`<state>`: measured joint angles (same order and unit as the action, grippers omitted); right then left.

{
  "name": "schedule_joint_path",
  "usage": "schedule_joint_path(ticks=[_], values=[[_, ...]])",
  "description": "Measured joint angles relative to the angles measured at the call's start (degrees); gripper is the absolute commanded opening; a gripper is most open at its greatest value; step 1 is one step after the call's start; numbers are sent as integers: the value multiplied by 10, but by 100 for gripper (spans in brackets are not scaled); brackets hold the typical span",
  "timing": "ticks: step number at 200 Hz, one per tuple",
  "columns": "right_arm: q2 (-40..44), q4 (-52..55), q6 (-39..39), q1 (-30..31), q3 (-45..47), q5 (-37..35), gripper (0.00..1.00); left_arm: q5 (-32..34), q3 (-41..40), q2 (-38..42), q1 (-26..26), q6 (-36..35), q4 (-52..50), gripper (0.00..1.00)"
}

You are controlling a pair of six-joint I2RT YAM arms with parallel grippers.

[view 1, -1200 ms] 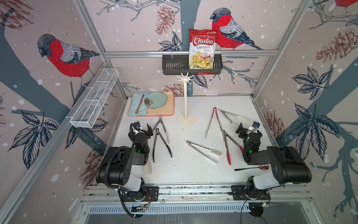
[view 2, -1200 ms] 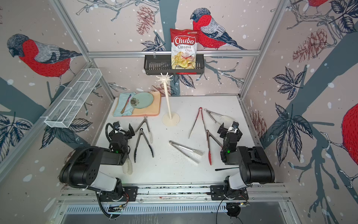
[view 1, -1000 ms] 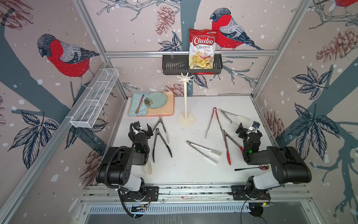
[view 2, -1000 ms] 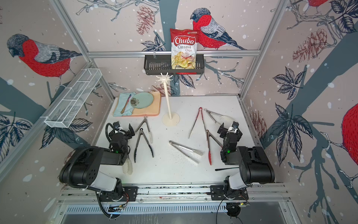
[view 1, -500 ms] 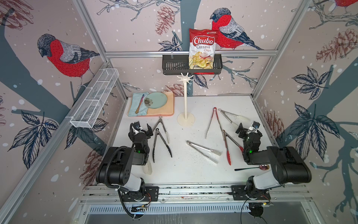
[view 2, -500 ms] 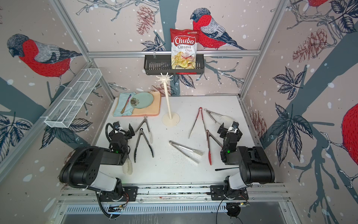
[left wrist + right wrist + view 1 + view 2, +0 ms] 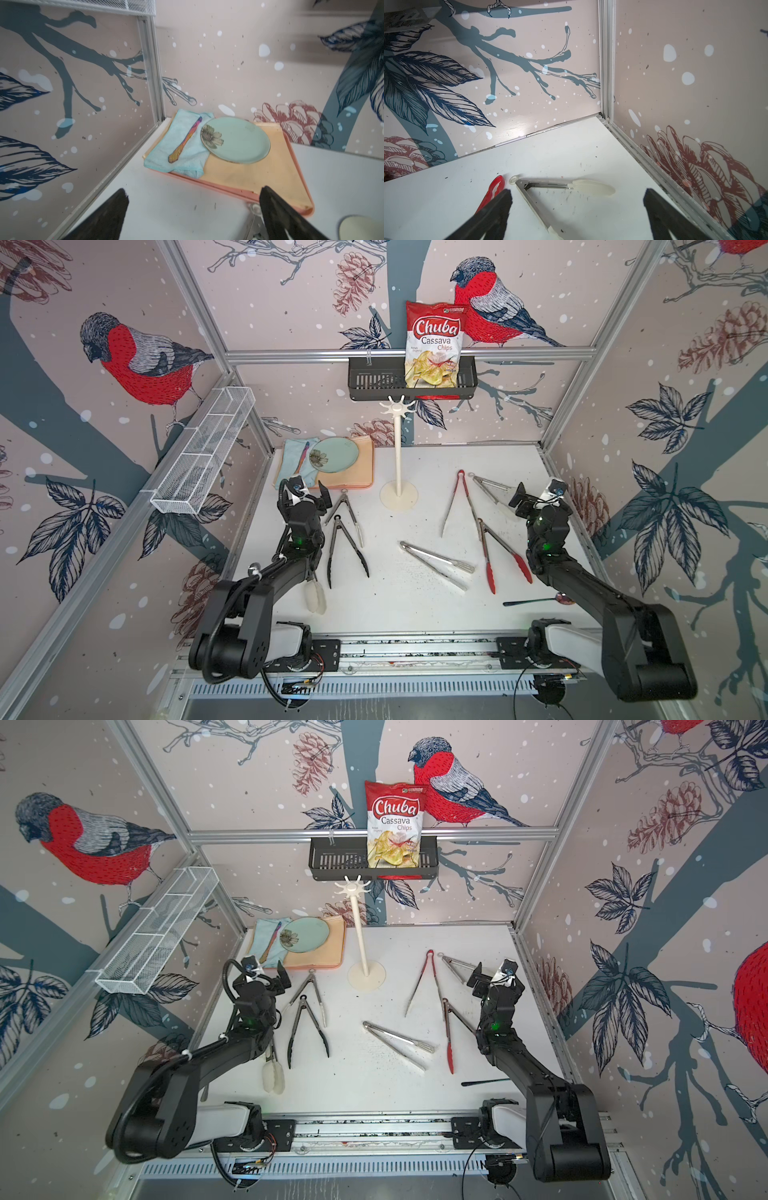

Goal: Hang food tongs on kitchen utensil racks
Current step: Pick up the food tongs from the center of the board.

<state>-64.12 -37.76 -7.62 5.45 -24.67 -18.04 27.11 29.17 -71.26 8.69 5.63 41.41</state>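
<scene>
The cream-white kitchen utensil rack (image 7: 398, 456) (image 7: 360, 936) stands at the back middle of the table, its star head of hooks bare. Several food tongs lie flat: black-tipped (image 7: 345, 551), bare steel (image 7: 436, 564), red-tipped (image 7: 498, 556), red-handled (image 7: 459, 502), and white-tipped (image 7: 490, 489). Another white-tipped pair (image 7: 316, 593) lies partly under my left arm. My left gripper (image 7: 307, 491) (image 7: 194, 192) is open above bare table near the tray. My right gripper (image 7: 536, 495) (image 7: 577, 192) is open too, just short of the white-tipped tongs (image 7: 533, 187).
A pink tray (image 7: 357, 477) at the back left carries a green plate (image 7: 334, 454), a blue cloth (image 7: 182, 149) and a small utensil (image 7: 185, 143). A black basket (image 7: 374, 381) with a chips bag (image 7: 434, 344) hangs behind the rack. A wire shelf (image 7: 203, 456) lines the left wall. A spoon (image 7: 536, 600) lies front right.
</scene>
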Motion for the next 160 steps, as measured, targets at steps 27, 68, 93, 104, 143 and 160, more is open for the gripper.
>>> schedule_joint_path(ticks=[27,68,93,104,143,160], values=[[50,130,-15,10,-47,37,100,-9,34,105,14,52,-165,98],[60,297,-33,41,-117,154,100,-62,102,207,25,146,-380,98],[38,378,-34,84,-144,197,100,-98,133,210,38,193,-499,98],[22,412,-32,112,-158,209,100,-115,137,208,49,214,-541,98],[-41,494,10,221,-196,231,96,-149,125,189,102,278,-622,98],[-73,516,33,249,-210,239,90,-154,114,186,119,299,-636,98]])
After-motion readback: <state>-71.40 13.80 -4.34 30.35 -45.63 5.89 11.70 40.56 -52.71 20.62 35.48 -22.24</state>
